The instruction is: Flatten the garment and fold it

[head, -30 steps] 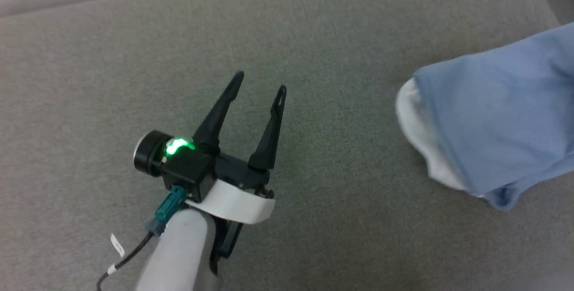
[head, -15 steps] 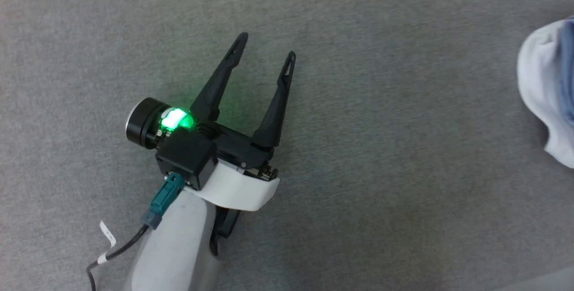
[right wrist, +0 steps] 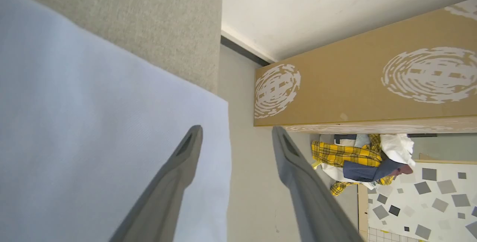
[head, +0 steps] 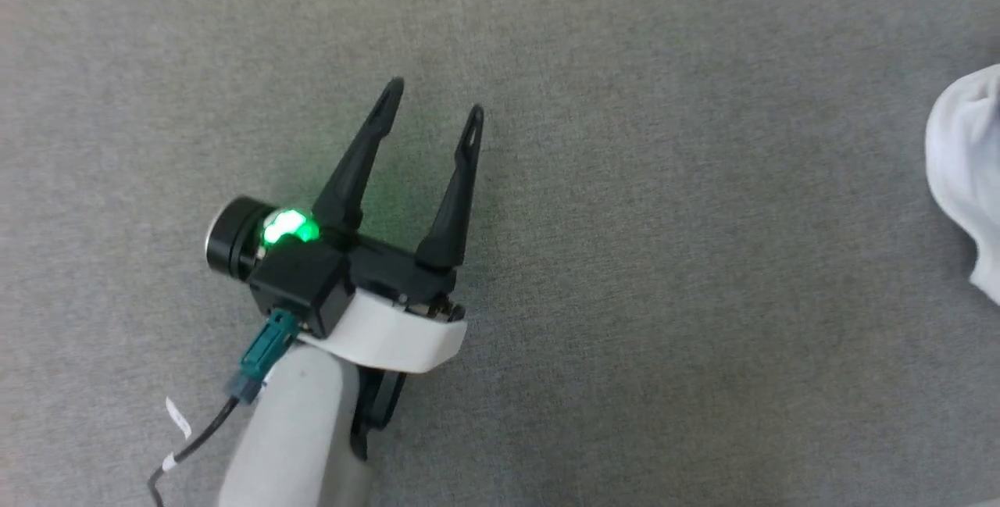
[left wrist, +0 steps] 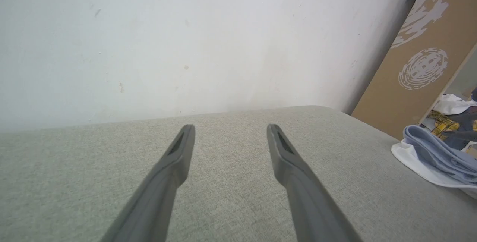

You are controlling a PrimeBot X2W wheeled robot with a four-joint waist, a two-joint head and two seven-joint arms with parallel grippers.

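Upon nubbly grey upholstery (left wrist: 231, 197), the garment (left wrist: 432, 154) lies in soft blue folds.

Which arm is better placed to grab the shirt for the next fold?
Right, probably. The right gripper is open right at the edge of the shirt. The left gripper, also open, sits over the bare grey surface, with the shirt well off to its right.

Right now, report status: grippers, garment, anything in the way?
Left gripper open, empty, over grey surface. Right gripper open at edge of light blue garment. Folded over, not bunched. No obstacle seen.
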